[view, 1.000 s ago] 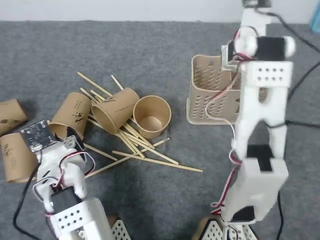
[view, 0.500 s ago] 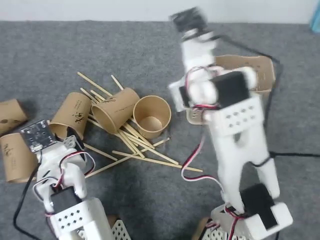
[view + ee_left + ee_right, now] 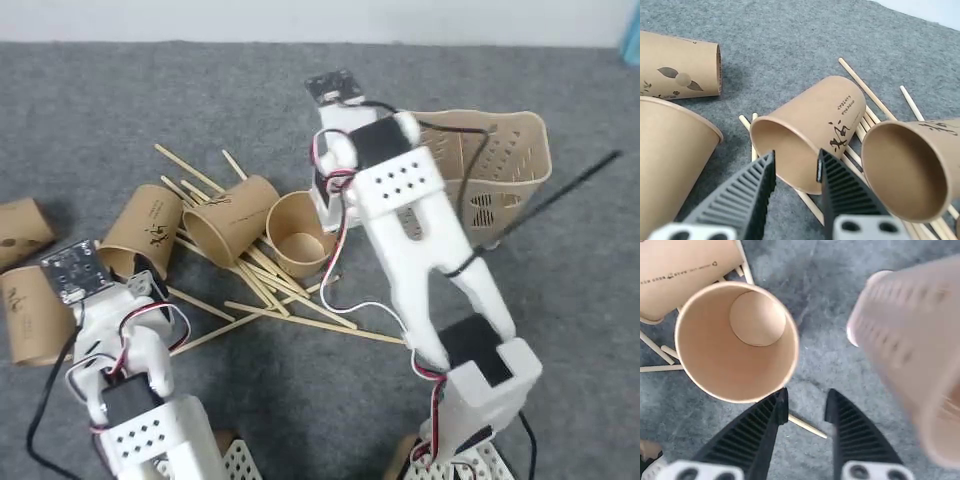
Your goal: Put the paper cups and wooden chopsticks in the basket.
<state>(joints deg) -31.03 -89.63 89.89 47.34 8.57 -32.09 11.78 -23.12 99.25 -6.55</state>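
Several brown paper cups lie on grey carpet among scattered wooden chopsticks [image 3: 270,300]. One cup [image 3: 303,232] stands upright, and my right gripper [image 3: 805,407] hangs open just beside its rim [image 3: 735,350], holding nothing. My left gripper [image 3: 795,170] is open at the mouth of a cup lying on its side [image 3: 815,125], its jaws straddling the lower rim. In the high view that cup [image 3: 145,230] lies left of another tipped cup [image 3: 232,218]. The perforated beige basket [image 3: 495,165] sits upright behind the right arm.
Two more cups [image 3: 20,228] [image 3: 30,315] lie at the far left, beside the left arm. A black cable [image 3: 570,185] crosses the carpet right of the basket. Open carpet stretches along the back and front right.
The right arm swung left from over the basket down to the upright cup. The basket has not moved. The left arm has not moved.
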